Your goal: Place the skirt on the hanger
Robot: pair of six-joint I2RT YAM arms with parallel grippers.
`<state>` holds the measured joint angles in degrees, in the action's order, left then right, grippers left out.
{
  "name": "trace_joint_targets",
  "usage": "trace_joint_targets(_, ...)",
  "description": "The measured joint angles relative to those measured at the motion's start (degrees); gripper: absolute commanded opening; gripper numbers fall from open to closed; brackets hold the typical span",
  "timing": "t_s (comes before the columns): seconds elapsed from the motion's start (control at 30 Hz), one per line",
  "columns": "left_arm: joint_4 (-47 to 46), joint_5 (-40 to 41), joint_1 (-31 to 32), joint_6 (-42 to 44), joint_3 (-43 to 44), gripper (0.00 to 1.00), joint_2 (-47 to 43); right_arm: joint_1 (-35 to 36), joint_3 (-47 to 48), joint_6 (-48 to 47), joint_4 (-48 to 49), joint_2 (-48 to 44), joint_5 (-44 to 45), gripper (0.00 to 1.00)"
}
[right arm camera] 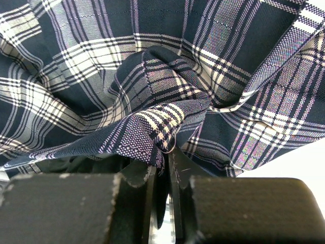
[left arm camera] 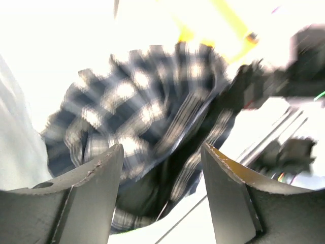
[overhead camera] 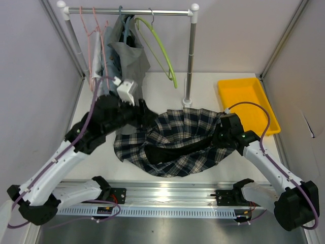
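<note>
The plaid skirt (overhead camera: 177, 140) lies bunched in the middle of the worktop (overhead camera: 162, 94), a little nearer the near edge than the far one, held only by the right arm. The right end effector (overhead camera: 223, 133) sits at the skirt's right side. In the right wrist view its fingers (right arm camera: 139, 175) are pressed almost together, pinching a raised fold of the fabric (right arm camera: 152, 76).

The left end effector (overhead camera: 142, 113) is high above the skirt's left part. In the left wrist view its jaws stand wide apart with nothing between them, and the blurred skirt (left arm camera: 147, 122) lies beyond.

Along the far edge stands a rail (overhead camera: 127, 10) carrying pink hangers (overhead camera: 91, 46), a grey garment (overhead camera: 129, 56) and a bare green hanger (overhead camera: 163, 53). A yellow tray (overhead camera: 249, 101) rests towards the far right corner.
</note>
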<state>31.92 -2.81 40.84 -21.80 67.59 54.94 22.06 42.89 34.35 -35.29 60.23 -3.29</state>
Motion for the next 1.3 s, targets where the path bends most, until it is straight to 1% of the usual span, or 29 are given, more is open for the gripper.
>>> trace_joint_targets(0.07,1.2,3.1,1.6,0.1,10.1,0.70,4.7,0.1,0.0,-0.1,0.0,0.3,0.0,0.10)
trace_joint_targets(0.2,0.3,12.4,3.6,0.5,28.9,0.72,15.4,0.3,0.0,-0.3,0.0,0.6,0.0,0.10)
trace_joint_targets(0.33,2.3,23.5,3.9,1.5,49.5,0.76,29.5,0.3,0.0,-0.5,0.1,0.7,0.0,0.09)
trace_joint_targets(0.47,6.1,32.7,3.9,3.5,69.2,0.77,43.9,0.4,0.0,-1.0,0.2,1.4,-0.1,0.09)
trace_joint_targets(0.53,6.7,37.3,3.9,5.1,75.9,0.77,50.0,0.4,0.2,-1.4,0.2,1.8,-0.2,0.09)
trace_joint_targets(0.6,7.3,41.0,3.6,6.4,76.0,0.77,52.5,0.4,0.5,-1.7,0.2,2.2,-0.2,0.09)
trace_joint_targets(0.7,7.3,45.0,3.2,8.0,72.8,0.77,53.7,0.4,0.8,-2.2,0.5,2.4,-0.3,0.09)
trace_joint_targets(0.83,6.8,47.2,1.8,9.5,71.6,0.76,54.4,0.5,0.8,-2.5,0.6,2.4,-0.6,0.09)
trace_joint_targets(0.97,6.4,47.5,0.1,10.3,71.6,0.73,54.7,0.5,0.8,-2.6,1.0,2.4,-0.7,0.09)
trace_joint_targets(1.2,6.9,44.5,-2.2,10.3,71.6,0.62,55.5,0.5,0.7,-2.6,1.4,2.4,-0.9,0.08)
trace_joint_targets(1.3,7.3,43.3,-2.5,10.3,71.6,0.59,56.0,0.5,0.7,-2.7,1.4,2.4,-1.1,0.08)
